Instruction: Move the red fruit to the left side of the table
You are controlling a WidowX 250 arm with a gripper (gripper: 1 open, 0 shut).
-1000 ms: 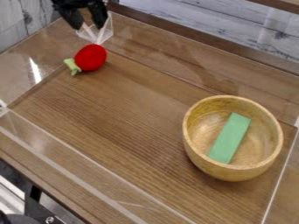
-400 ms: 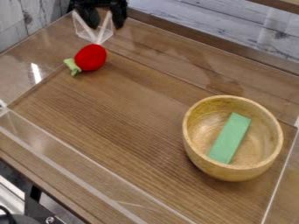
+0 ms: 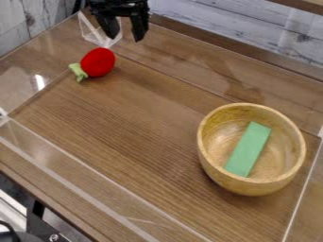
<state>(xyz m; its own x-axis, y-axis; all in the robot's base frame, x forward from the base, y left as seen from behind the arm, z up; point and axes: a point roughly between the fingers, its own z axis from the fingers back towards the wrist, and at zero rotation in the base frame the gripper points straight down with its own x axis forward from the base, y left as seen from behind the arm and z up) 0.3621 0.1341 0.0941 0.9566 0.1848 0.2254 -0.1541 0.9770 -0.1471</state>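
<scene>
The red fruit (image 3: 97,61) is small and round, with a light green stub pointing left. It lies on the brown wood-grain table (image 3: 139,123) near the far left corner. My gripper (image 3: 123,28) hangs above and behind the fruit, to its right, at the top edge of the view. Its dark fingers (image 3: 136,30) point down and stand apart, open, with nothing between them. It does not touch the fruit.
A round light wooden bowl (image 3: 212,156) stands at the right, with a flat green rectangular block (image 3: 248,148) lying inside it. Low clear acrylic walls (image 3: 32,57) edge the tabletop on all sides.
The gripper has moved to the right along the back edge, away from the fruit. The fruit, bowl and block have stayed where they were.
</scene>
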